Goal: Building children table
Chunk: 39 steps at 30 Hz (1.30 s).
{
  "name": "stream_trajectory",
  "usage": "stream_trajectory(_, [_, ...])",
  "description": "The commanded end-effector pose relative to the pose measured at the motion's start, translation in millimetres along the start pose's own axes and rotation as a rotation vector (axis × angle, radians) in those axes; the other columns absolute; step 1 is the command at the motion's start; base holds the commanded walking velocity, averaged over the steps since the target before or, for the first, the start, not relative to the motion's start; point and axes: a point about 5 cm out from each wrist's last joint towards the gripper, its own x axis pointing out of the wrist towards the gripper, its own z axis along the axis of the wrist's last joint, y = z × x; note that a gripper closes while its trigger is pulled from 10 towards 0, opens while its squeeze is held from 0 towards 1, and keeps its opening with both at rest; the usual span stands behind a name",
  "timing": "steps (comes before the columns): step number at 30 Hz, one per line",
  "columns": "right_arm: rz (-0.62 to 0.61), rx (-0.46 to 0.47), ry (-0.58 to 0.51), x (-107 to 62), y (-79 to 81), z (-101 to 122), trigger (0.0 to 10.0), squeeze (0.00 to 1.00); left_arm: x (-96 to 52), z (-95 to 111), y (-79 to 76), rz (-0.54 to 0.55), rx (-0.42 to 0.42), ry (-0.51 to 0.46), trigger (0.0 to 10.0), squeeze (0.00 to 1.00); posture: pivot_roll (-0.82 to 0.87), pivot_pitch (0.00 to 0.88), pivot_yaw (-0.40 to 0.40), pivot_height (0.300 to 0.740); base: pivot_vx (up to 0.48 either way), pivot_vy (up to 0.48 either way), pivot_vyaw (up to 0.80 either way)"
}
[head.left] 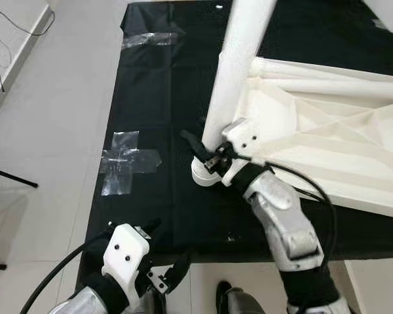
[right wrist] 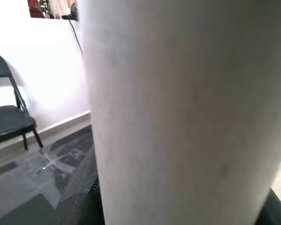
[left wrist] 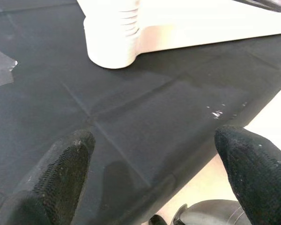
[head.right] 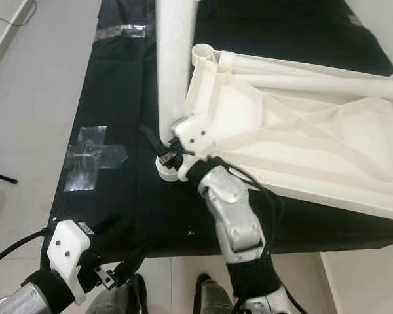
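While the right gripper (head.left: 206,156) clasps the white table leg (head.left: 239,65) just above the tabletop's corner socket (head.left: 203,174) (seemingly seated), we see the left gripper (left wrist: 154,154) spread, empty, over the black mat (head.left: 164,98).

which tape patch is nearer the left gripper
The cross-shaped tape patch, lying mid-mat close ahead of the left gripper. The other tape strip sits at the mat's far edge.

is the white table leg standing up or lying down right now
Standing up. The white leg rises steeply from the corner socket of the upturned tabletop, with the right gripper at its base.
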Motion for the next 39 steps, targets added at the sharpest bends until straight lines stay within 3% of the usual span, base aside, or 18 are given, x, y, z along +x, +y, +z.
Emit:
stream_trajectory(1, [-0.049,-0.02,0.134,-5.7,-3.1,-25.4,10.0,0.0,-0.5,-4.9,-1.7,-0.009,-0.016,0.016,10.0,0.0,0.03,0.317,-0.019,0.74,0.0,0.0,0.0])
stream_trajectory(17, [-0.074,-0.018,0.203,6.8,1.6,-22.7,10.0,0.0,4.2,-4.7,2.8,0.01,-0.001,0.001,10.0,0.0,0.03,0.287,-0.035,0.74,0.0,0.0,0.0])
stream_trajectory(22, [-0.093,0.035,0.212,12.5,-5.1,-22.8,10.0,0.0,7.3,-2.3,13.3,0.07,0.028,-0.016,10.0,0.0,0.03,0.264,-0.04,0.74,0.0,0.0,0.0])
stream_trajectory(25, [-0.139,0.121,0.191,15.8,-14.3,-22.6,10.0,0.0,10.1,3.8,37.1,0.175,0.105,-0.039,10.0,0.0,0.04,0.252,-0.039,0.74,0.0,0.0,0.0])
stream_trajectory(26, [-0.139,0.121,0.191,15.8,-14.3,-22.6,10.0,0.0,10.1,3.8,37.1,0.175,0.105,-0.039,10.0,0.0,0.04,0.252,-0.039,0.74,0.0,0.0,0.0])
stream_trajectory(28, [-0.137,0.217,0.106,18.5,-17.2,-15.2,10.0,0.0,9.7,10.4,56.3,0.24,0.151,-0.054,10.0,0.0,0.04,0.247,-0.034,0.74,0.0,0.0,0.0])
stream_trajectory(30, [-0.13,0.24,0.082,19.0,-17.6,-12.3,10.0,0.0,9.4,12.1,60.1,0.252,0.16,-0.058,10.0,0.0,0.04,0.247,-0.034,0.74,0.0,0.0,0.0])
stream_trajectory(32, [-0.066,0.321,-0.04,20.1,-19.7,4.9,10.0,0.0,8.9,16.5,68.3,0.271,0.185,-0.068,10.0,0.0,0.04,0.241,-0.03,0.74,0.0,0.0,0.0])
stream_trajectory(37, [0.108,0.272,-0.193,18.0,-28.5,34.9,10.0,0.0,11.6,26.1,73.1,0.28,0.204,-0.104,10.0,0.0,0.03,0.229,-0.027,0.74,0.0,0.0,0.0])
stream_trajectory(39, [0.13,0.259,-0.208,17.7,-31.0,38.3,10.0,0.0,12.6,28.6,74.5,0.284,0.206,-0.115,10.0,0.0,0.03,0.229,-0.027,0.74,0.0,0.0,0.0])
